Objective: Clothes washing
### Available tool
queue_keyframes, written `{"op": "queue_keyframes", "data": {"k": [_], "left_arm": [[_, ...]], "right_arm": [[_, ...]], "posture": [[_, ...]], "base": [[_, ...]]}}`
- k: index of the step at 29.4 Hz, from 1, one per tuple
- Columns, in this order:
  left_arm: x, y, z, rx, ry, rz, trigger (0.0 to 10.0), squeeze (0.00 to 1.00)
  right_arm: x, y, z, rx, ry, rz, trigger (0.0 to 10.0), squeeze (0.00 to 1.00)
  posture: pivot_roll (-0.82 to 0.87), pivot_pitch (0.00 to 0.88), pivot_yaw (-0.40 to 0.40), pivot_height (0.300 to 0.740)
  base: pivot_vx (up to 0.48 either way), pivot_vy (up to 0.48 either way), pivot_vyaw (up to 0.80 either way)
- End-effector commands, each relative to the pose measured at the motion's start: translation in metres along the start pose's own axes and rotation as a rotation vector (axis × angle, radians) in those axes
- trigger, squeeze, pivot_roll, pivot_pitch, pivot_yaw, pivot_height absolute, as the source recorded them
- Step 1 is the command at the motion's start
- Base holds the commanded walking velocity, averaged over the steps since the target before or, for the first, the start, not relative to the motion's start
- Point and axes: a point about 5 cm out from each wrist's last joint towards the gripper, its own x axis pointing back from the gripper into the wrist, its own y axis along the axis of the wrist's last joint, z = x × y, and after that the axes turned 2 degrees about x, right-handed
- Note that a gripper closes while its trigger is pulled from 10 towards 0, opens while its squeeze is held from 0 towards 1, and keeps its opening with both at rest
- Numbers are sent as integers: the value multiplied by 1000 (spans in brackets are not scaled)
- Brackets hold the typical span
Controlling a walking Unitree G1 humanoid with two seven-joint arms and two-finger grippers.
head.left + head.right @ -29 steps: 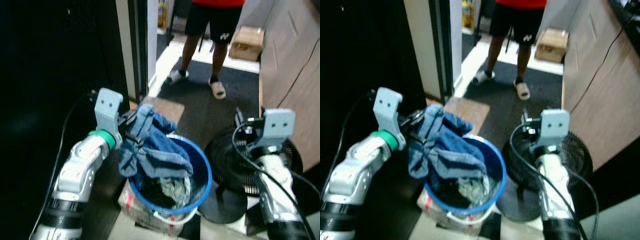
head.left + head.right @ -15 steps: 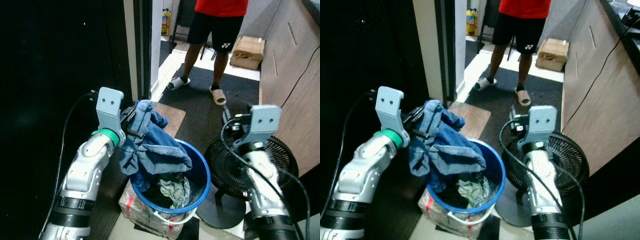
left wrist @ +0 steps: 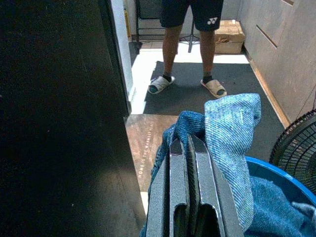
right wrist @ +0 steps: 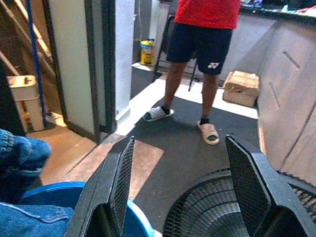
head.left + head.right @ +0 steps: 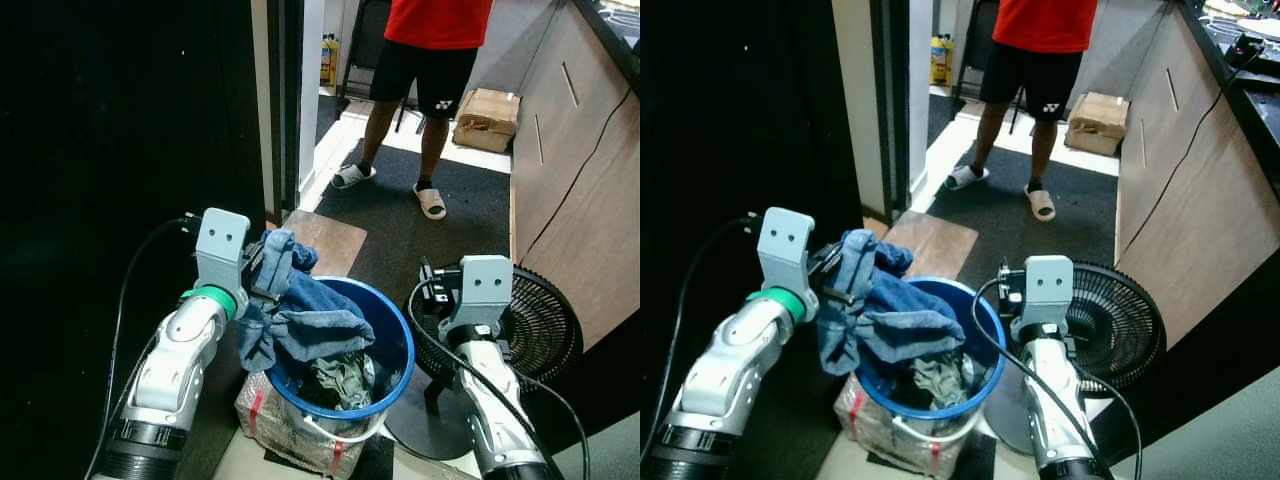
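Note:
A blue denim garment (image 5: 300, 315) hangs over the left rim of a blue round basket (image 5: 396, 345) that holds more clothes (image 5: 338, 378). My left gripper (image 5: 262, 275) is shut on the top of the garment (image 3: 232, 123), just above the basket's left edge; in the left wrist view the two fingers (image 3: 185, 177) are pressed together with denim folded around them. To the right of the basket my right gripper (image 4: 180, 173) stands open and holds nothing, above a floor fan (image 4: 212, 205).
A black floor fan (image 5: 545, 325) lies right of the basket. A person (image 5: 425, 70) in a red shirt and sandals stands ahead on a dark mat. A wooden cabinet (image 5: 570, 170) runs along the right, a dark wall (image 5: 110, 150) on the left, a cardboard box (image 5: 487, 118) beyond.
The camera has tilted up, so more of the person shows ahead. My right arm has drawn in towards the basket. The left gripper keeps hold of the denim at about the same place.

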Motion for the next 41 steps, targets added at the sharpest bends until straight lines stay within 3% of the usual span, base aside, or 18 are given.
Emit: {"op": "queue_keyframes", "data": {"k": [1, 16, 41], "left_arm": [[-2, 11, -6, -11, -15, -48, 10000, 0], [-1, 15, -11, -8, -31, -64, 10000, 0], [-6, 24, -13, -3, -45, -80, 10000, 0]], "right_arm": [[-2, -1, -12, 1, -55, 6, 10000, 0], [-1, 2, -9, -19, -81, -8, 10000, 0], [-14, 13, -17, -54, -142, -34, 10000, 0]], "posture": [[60, 0, 28, 740], [64, 0, 42, 740], [63, 0, 56, 740]], "base": [[0, 0, -800], [0, 0, -800], [0, 0, -800]]}}
